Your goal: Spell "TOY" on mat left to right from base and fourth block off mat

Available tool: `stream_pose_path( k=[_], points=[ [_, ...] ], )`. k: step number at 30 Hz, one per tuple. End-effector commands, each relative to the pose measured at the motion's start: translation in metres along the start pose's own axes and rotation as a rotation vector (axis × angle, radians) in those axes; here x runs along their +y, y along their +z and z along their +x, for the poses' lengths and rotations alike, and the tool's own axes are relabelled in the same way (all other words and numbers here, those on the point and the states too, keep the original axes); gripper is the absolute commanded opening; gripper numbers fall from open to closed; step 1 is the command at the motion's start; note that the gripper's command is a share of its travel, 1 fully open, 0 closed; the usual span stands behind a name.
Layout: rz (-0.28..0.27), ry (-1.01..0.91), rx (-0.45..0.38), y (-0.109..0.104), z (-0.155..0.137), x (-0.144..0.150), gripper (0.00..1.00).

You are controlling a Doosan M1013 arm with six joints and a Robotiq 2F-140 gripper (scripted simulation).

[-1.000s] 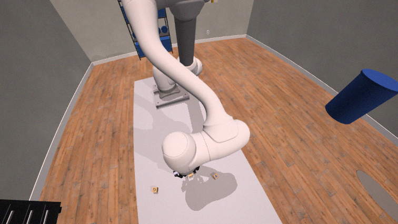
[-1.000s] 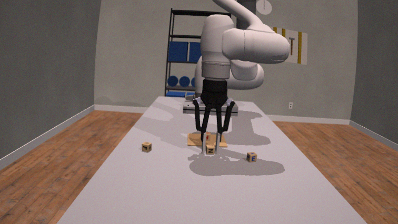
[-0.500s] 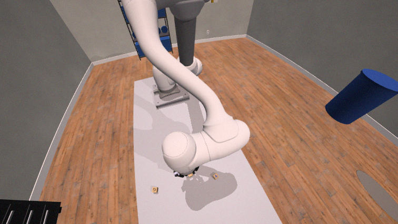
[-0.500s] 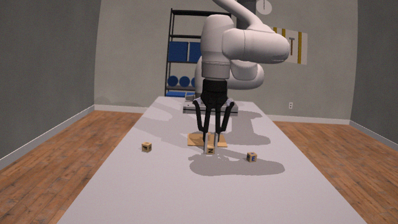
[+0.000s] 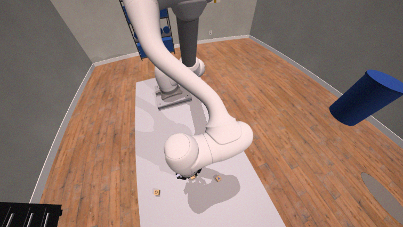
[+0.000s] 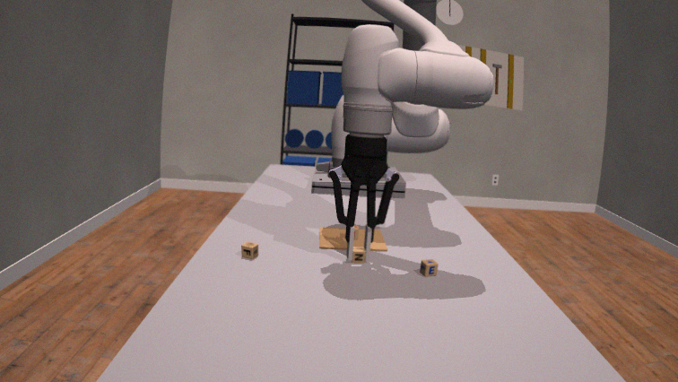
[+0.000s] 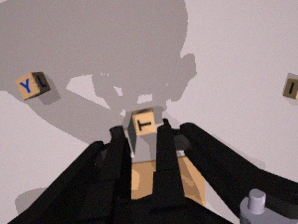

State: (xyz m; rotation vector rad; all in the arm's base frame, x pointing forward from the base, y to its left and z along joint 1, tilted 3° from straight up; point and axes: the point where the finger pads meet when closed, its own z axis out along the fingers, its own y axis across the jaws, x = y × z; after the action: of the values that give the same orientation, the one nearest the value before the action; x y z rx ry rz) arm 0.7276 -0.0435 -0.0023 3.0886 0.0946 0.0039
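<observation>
Fingers [image 6: 368, 239] stand narrow, holding the T block [image 5: 192, 177] [image 6: 358, 256] [image 7: 144, 123] near frame centre; probably light, stiff wood; opposite flat sides suit the grip.
</observation>
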Motion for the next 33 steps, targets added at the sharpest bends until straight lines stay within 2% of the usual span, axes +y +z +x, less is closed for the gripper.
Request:
stream_pose_path(
  k=[1,11,15,22,25,33],
  points=[
    [-0.002,0.005,-0.005,0.005,-0.002,0.002,0.13],
    [-0.002,0.005,-0.005,-0.001,-0.002,0.002,0.13],
    [-0.002,0.005,-0.005,-0.02,-0.002,0.002,0.13],
    [-0.002,0.005,-0.005,-0.072,-0.002,0.002,0.13],
    [-0.002,0.005,-0.005,-0.088,-0.002,0.002,0.13],
    [-0.002,0.005,-0.005,-0.095,-0.002,0.002,0.13]
  ],
)
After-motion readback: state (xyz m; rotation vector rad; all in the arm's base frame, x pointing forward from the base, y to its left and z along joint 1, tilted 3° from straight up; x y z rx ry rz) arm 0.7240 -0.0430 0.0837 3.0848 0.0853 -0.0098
